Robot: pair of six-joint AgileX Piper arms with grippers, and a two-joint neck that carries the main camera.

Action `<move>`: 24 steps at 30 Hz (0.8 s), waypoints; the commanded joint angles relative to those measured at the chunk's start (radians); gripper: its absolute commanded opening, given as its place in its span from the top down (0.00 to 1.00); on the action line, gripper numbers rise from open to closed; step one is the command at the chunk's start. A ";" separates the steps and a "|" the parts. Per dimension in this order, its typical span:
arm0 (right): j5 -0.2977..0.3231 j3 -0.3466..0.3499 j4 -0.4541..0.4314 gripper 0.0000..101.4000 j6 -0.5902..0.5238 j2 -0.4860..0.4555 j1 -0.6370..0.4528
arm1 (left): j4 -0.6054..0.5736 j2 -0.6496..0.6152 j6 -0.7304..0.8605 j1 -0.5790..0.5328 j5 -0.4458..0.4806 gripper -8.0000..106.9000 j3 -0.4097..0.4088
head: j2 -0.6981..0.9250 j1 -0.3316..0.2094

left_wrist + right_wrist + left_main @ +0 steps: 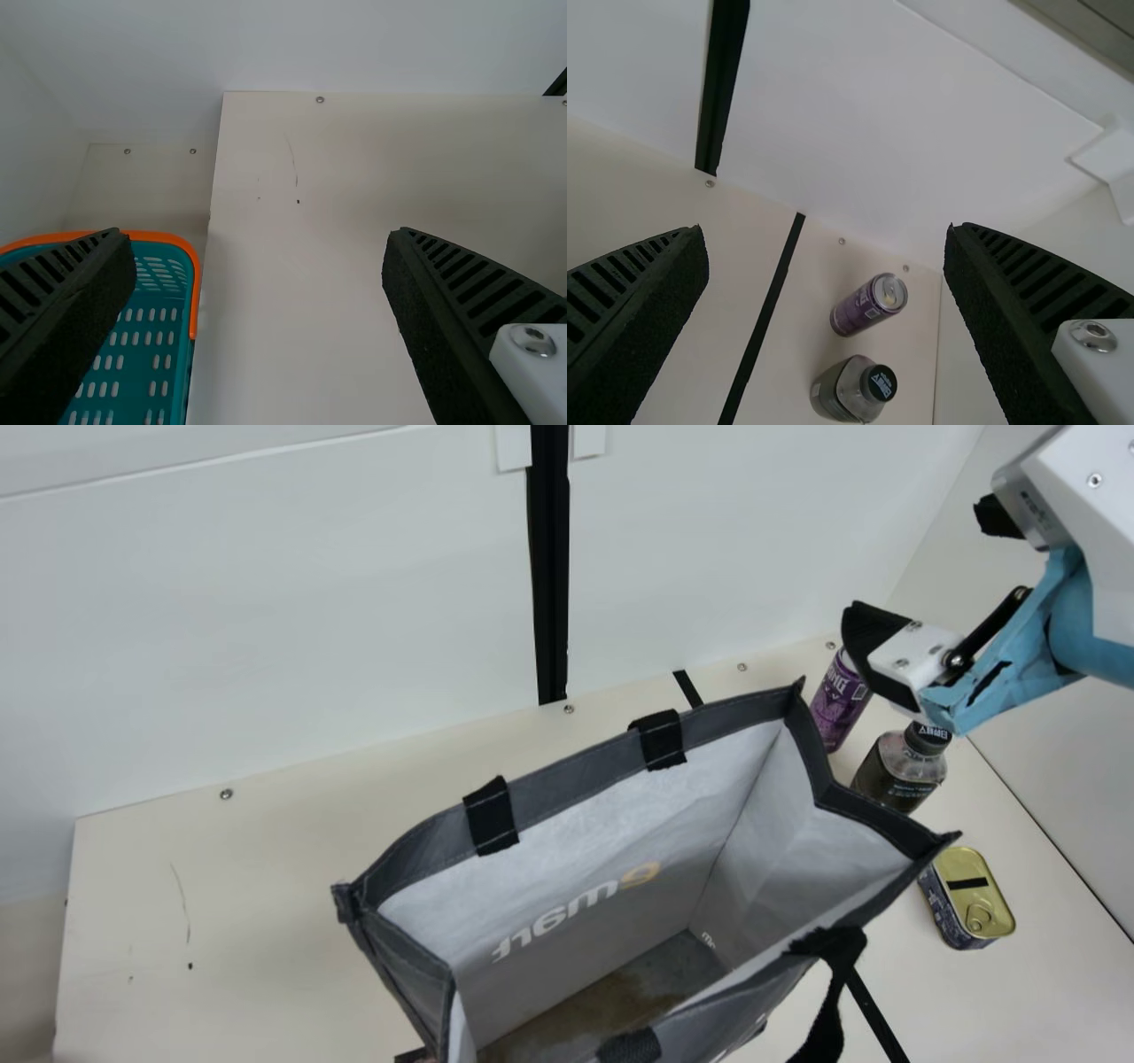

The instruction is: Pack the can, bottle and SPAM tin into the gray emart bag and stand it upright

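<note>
Cream surface point(266, 886) backed by a white wall point(310, 620) w/ a vert. black strip point(549, 584). Gray emart bag point(571, 784) stands nr. the main view's ctr., toward 5 o'clock, mouth open; inside: pale walls w/ reversed print showing thru, gray base w/ brown patches. Black strap point(833, 979) hangs outside at the bag's approx. 4 o'clock.

Task items, all outside the bag: purple can point(833, 708), upright, at its 1-2 o'clock; bottle point(899, 771), upright, dark cap on, clear shoulder, dark lower part (label or contents, can't tell), at 2 o'clock, just beside the can; SPAM tin point(970, 895) at 3 o'clock, gold lid up, pull ring on it, lid closed.

R gripper point(930, 571): main view's 2 o'clock, above surface level nr. can + bottle; fingers spread wide, nothing betw. them. L gripper point(260, 235), L wrist view: fingers spread too, nothing held. Same view has a teal basket point(115, 354), orange rim, slotted sides, just beside the surface's end; can't tell what's in its hidden part.
</note>
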 commanded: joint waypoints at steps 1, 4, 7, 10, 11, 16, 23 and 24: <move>0.000 0.008 0.000 0.06 -0.005 0.003 -0.020 | 0.000 0.000 0.000 0.000 0.000 0.15 0.000 | -0.001 -0.023; 0.000 0.022 -0.002 0.06 -0.014 0.012 -0.045 | 0.000 0.000 0.000 0.000 0.000 0.15 0.000 | -0.001 -0.023; 0.000 0.039 -0.006 0.06 -0.024 0.017 -0.068 | 0.000 0.000 0.000 0.000 0.000 0.15 0.000 | -0.001 -0.023; 0.000 0.055 -0.014 0.06 -0.032 0.021 -0.088 | 0.000 0.000 0.000 0.000 0.000 0.15 0.000 | -0.001 -0.023; 0.000 0.062 -0.015 0.06 -0.037 0.022 -0.096 | 0.000 0.000 0.000 0.000 0.000 0.15 0.000 | -0.001 -0.023; 0.000 0.086 -0.030 0.06 -0.050 0.028 -0.126 | 0.000 0.000 0.000 0.000 0.000 0.15 0.000 | -0.001 -0.023; 0.000 0.131 -0.057 0.06 -0.061 0.027 -0.160 | 0.000 0.000 0.000 0.000 0.000 0.15 0.000 | -0.001 -0.023; 0.000 0.137 -0.061 0.06 -0.062 0.027 -0.164 | 0.000 0.000 0.000 0.000 0.000 0.15 0.000 | -0.001 -0.023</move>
